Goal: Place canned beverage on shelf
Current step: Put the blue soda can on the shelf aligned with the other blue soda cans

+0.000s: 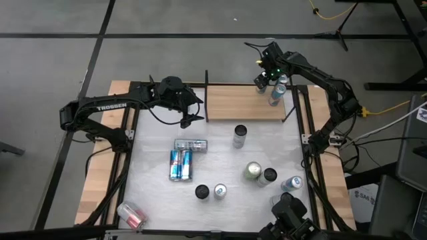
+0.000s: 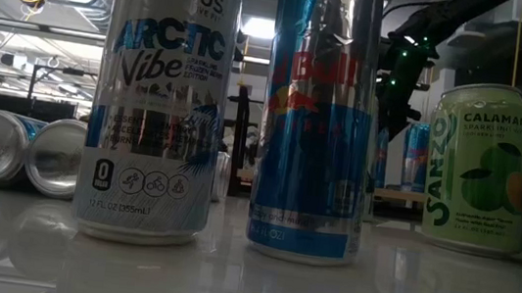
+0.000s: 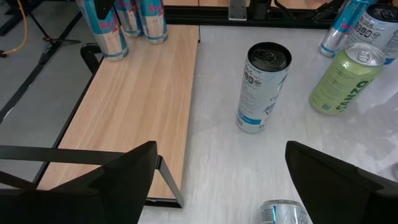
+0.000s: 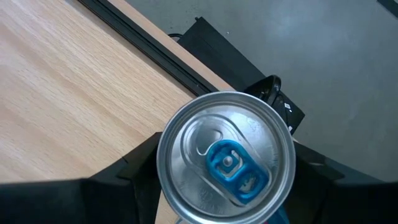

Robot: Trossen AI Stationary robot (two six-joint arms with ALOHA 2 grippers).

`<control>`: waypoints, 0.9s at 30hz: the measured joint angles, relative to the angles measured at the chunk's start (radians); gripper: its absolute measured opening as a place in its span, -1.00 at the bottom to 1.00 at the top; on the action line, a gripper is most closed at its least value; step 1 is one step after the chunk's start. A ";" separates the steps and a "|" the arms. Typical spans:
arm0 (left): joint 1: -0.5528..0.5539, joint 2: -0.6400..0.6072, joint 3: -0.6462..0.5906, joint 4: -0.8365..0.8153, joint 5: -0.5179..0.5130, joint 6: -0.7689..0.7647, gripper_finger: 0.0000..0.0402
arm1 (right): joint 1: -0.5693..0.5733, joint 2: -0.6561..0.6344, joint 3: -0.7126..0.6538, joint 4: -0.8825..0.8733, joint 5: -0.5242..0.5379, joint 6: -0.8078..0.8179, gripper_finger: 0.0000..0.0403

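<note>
Can [image 4: 227, 165]: upright between our right fingers [image 1: 275, 85], gripped over shelf [image 1: 243, 103], upper right of frame; left fingers [image 1: 192, 110] open.

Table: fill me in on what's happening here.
The right end effector is shut on a can over the far right end of the shelf, where other cans already stand. The left end effector hangs open near the shelf's left end, holding nothing. More cans wait on the table, some upright, some lying down.
</note>
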 joint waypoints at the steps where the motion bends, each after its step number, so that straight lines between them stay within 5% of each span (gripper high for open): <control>1: 0.000 0.000 0.000 0.000 0.000 0.000 0.72 | 0.000 0.000 0.000 -0.002 0.000 0.000 0.20; 6: 0.000 0.000 0.000 0.000 0.000 0.000 0.72 | 0.000 0.000 0.000 -0.014 -0.001 0.000 0.24; 17: 0.000 0.000 0.000 0.000 0.000 0.000 0.72 | 0.001 0.005 -0.005 -0.027 -0.008 0.003 0.66; 27: 0.000 0.000 0.000 0.000 0.000 0.000 0.72 | 0.001 0.004 0.012 -0.029 -0.006 0.002 0.70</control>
